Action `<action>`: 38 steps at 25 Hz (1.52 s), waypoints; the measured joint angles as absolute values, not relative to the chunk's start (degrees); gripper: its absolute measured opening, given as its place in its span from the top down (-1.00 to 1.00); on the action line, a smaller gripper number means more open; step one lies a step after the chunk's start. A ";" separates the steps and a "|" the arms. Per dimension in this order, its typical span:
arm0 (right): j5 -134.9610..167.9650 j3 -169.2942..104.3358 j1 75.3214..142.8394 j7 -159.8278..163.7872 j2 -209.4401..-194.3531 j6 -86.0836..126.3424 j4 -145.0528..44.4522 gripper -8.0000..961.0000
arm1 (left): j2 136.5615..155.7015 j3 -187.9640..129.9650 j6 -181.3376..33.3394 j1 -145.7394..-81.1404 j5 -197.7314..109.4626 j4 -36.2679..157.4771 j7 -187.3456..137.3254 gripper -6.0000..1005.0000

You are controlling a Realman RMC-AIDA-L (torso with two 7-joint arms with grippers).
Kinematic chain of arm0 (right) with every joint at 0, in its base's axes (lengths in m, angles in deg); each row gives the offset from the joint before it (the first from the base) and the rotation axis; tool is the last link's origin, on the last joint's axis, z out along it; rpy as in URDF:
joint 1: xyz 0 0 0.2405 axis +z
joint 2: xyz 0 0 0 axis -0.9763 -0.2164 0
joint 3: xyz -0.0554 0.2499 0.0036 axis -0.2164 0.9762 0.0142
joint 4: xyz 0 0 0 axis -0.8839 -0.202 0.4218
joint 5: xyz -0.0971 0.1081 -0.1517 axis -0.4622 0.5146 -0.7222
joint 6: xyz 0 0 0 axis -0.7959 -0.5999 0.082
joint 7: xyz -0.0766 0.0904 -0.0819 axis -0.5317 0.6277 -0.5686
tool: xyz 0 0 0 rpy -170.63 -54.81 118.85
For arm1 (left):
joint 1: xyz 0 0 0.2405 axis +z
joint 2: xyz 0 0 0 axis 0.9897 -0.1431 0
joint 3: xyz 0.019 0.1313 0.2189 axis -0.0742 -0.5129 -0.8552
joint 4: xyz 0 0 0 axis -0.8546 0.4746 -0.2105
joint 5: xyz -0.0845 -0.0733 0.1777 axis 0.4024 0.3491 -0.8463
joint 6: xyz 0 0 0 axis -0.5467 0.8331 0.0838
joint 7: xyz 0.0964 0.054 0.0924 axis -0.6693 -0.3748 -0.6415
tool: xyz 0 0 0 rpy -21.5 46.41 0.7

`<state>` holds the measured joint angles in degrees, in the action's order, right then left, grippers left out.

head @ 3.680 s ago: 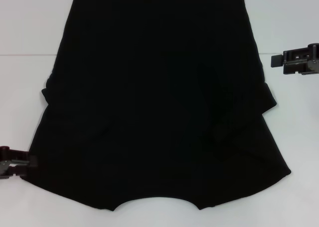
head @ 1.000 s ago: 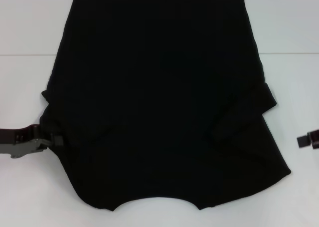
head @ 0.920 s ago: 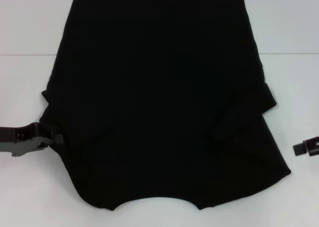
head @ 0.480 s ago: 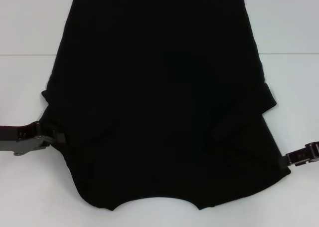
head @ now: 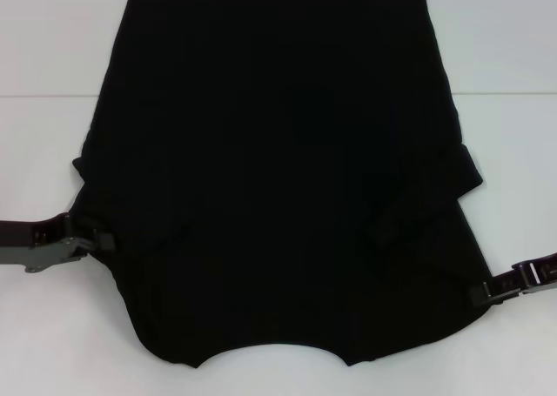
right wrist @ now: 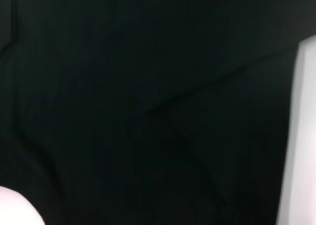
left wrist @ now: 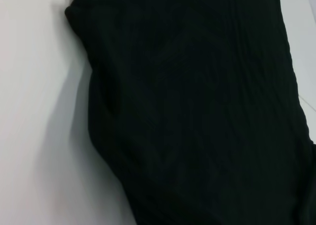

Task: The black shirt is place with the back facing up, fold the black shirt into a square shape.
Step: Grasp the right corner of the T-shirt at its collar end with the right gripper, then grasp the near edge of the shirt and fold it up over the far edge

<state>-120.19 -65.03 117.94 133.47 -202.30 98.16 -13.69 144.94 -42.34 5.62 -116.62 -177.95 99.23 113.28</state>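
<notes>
Now my right tool [head: 481,294] has swung in to touch the large plain black cloth shirt's [head: 278,170] near-right edge, matching my left tool [head: 103,241] opposite, so I judge only my right tool's grip imminent, though neither tool's opening is discernible.

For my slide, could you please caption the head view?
Left gripper and right gripper meet opposite edges of the plain black cloth shirt.

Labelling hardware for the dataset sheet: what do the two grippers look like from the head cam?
Left gripper: dark maroon-black body, a grey metal bracket, black fingertip block. Right gripper: same dark blocky build with small pale metal fittings, slim black tip. No cables or markings visible on either.
</notes>
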 joint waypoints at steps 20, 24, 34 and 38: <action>-120.09 -65.16 119.38 135.19 -203.16 97.29 -14.36 0.10 | 144.95 -42.34 5.40 -116.84 -177.94 98.90 113.28 0.90; -120.28 -65.14 119.42 135.55 -203.20 96.97 -14.41 0.47 | 144.95 -42.33 5.82 -116.88 -177.93 98.92 113.15 0.90; -120.07 -64.38 116.55 137.13 -202.76 101.17 -11.36 0.86 | 144.93 -43.09 12.09 -117.51 -177.89 98.92 109.90 0.90; -120.40 -64.34 112.48 139.14 -203.24 106.69 -5.00 0.86 | 144.81 -44.63 17.59 -117.56 -178.12 99.20 109.03 0.90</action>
